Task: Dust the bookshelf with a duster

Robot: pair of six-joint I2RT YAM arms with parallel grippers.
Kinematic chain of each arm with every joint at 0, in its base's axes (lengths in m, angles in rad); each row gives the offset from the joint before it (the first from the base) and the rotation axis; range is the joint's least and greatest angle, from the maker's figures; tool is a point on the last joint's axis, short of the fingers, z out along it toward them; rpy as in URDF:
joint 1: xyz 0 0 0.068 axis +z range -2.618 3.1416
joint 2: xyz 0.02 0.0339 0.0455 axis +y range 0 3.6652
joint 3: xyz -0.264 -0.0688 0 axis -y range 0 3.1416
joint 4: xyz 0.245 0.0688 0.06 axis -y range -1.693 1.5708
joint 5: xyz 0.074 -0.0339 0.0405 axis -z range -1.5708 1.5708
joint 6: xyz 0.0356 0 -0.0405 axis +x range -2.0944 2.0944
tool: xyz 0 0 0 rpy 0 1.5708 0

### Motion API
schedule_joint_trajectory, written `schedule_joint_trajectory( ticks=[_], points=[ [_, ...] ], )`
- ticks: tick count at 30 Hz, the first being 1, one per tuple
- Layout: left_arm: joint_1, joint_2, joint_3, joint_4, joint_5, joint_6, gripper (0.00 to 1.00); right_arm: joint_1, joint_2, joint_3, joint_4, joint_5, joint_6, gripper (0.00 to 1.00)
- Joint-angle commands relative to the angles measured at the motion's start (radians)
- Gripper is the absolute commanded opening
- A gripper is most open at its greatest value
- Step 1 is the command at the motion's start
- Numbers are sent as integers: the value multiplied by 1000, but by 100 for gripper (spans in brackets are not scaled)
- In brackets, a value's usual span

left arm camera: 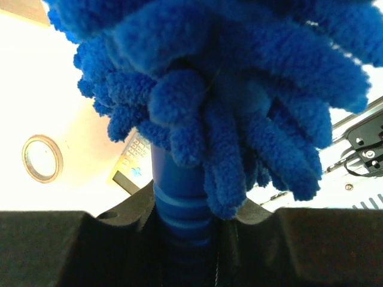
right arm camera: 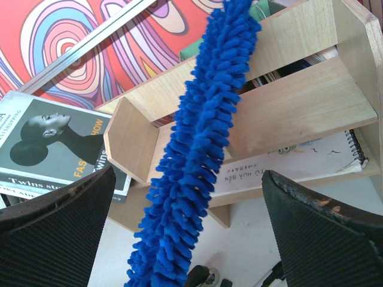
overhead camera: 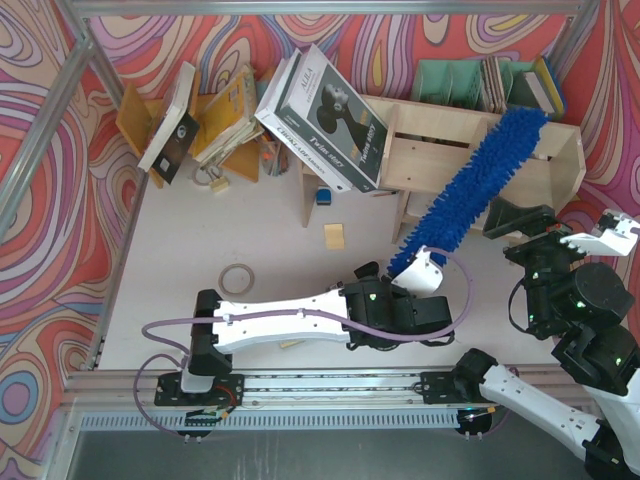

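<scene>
The duster (overhead camera: 470, 185) is a long bright-blue fluffy brush that slants from the table's middle up to the right, where its tip lies over the top board of the bookshelf (overhead camera: 440, 150). My left gripper (overhead camera: 413, 268) is shut on the duster's slim blue handle (left arm camera: 178, 185), and the fluffy head (left arm camera: 227, 89) fills the left wrist view. My right gripper (overhead camera: 518, 222) hangs open just right of the brush, apart from it. In the right wrist view the duster (right arm camera: 200, 149) crosses the pale plywood bookshelf (right arm camera: 299, 95) between my wide-apart fingers (right arm camera: 54, 221).
A large magazine (overhead camera: 325, 110) leans on the shelf's left end. An orange-brown book rack (overhead camera: 205, 120) stands at the back left and green file holders (overhead camera: 455, 80) behind the shelf. A tape ring (overhead camera: 237, 279) and a yellow note (overhead camera: 334, 236) lie on the table, and a spiral notebook (right arm camera: 299, 170) lies in the bookshelf.
</scene>
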Motion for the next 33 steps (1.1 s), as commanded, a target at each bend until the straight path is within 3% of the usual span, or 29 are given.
schedule_joint_trajectory(
  ticks=[1, 9, 21, 26, 33],
  points=[
    [-23, -35, -26, 75, -30, 65, 0, 6, 0, 2, 17, 18, 7, 97],
    [-65, -60, -103, 132, -35, 142, 0, 6, 4, 27, 22, 18, -10, 97],
    [-70, -251, -484, 296, 39, 205, 0, 5, 10, 5, 66, 31, -52, 97],
    [-69, -359, -676, 390, 35, 232, 0, 6, -1, -79, 188, 34, -158, 99],
    [-70, -412, -784, 448, 70, 266, 0, 6, -9, -186, 336, 37, -343, 99]
  ],
)
